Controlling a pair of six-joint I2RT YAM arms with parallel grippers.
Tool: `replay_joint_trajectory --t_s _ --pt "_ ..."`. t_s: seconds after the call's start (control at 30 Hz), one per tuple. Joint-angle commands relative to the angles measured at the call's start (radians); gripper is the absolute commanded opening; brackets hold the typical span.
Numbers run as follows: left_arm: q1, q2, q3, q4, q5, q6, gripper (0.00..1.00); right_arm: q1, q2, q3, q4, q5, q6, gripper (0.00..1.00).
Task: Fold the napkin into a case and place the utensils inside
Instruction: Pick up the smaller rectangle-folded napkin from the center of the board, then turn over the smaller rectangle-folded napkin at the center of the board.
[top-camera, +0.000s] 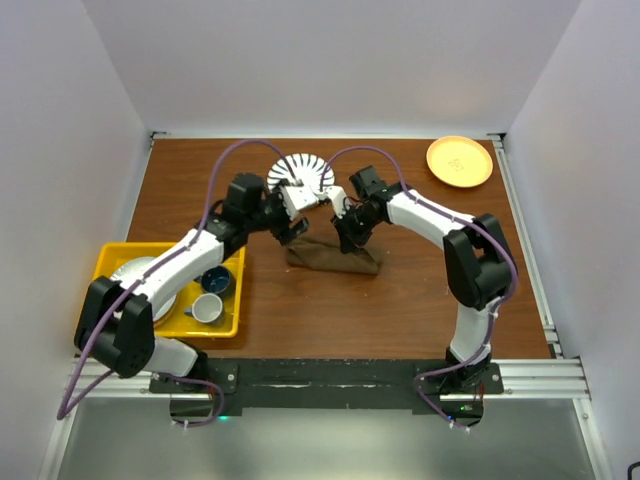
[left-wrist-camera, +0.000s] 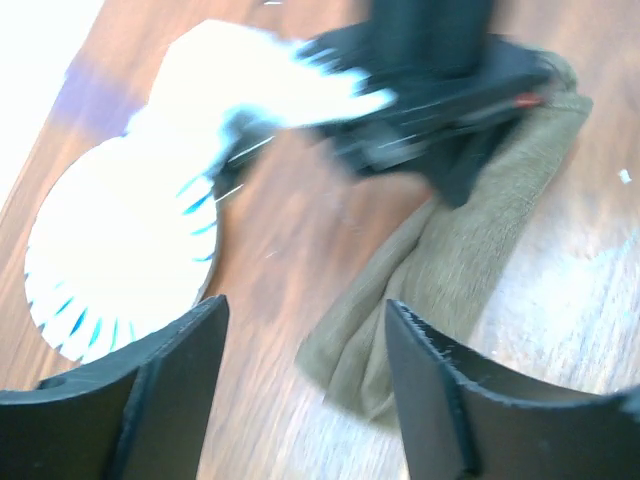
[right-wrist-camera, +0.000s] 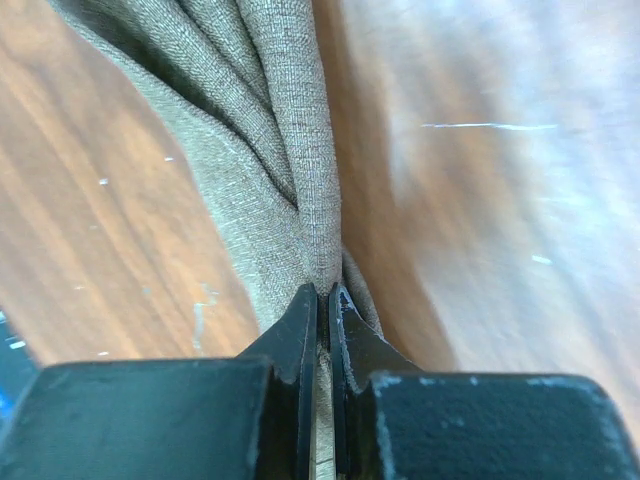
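Note:
The olive-brown napkin (top-camera: 333, 256) lies bunched in a rough strip on the wooden table, in front of the striped plate (top-camera: 304, 174). My right gripper (right-wrist-camera: 322, 295) is shut on a gathered fold of the napkin (right-wrist-camera: 268, 150) at its upper right part (top-camera: 350, 236). My left gripper (left-wrist-camera: 305, 345) is open and empty, well above the napkin's near end (left-wrist-camera: 440, 260), at the cloth's upper left in the top view (top-camera: 295, 226). The left wrist view also shows the right gripper (left-wrist-camera: 440, 90) on the cloth. No utensils are in view.
A yellow bin (top-camera: 110, 262) at the left holds a bowl and cups. An orange plate (top-camera: 459, 160) sits at the back right. The striped plate also shows in the left wrist view (left-wrist-camera: 120, 250), left of the napkin.

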Motion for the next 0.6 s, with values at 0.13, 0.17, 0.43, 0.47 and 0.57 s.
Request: replay_joint_trajectory --t_s 0.13,0.17,0.43,0.47,0.57 --pt "0.224 -0.011 0.115 -0.125 0.064 -0.281 0.84 0.006 -0.167 -0.137 0.32 0.254 -0.109 0.0" --pt "0.226 -0.005 0.118 -0.126 0.069 -0.269 0.86 0.009 -0.178 -0.15 0.345 0.274 -0.12 0.0" --pt "0.258 0.025 0.144 -0.103 0.02 -0.229 0.88 0.141 -0.314 -0.426 0.794 0.605 -0.323 0.0" --pt "0.261 0.034 0.147 -0.109 0.02 -0.231 0.88 0.17 -0.316 -0.445 0.827 0.661 -0.337 0.0" --pt "0.267 0.034 0.146 -0.112 0.012 -0.234 0.88 0.236 -0.317 -0.522 0.975 0.793 -0.39 0.0"
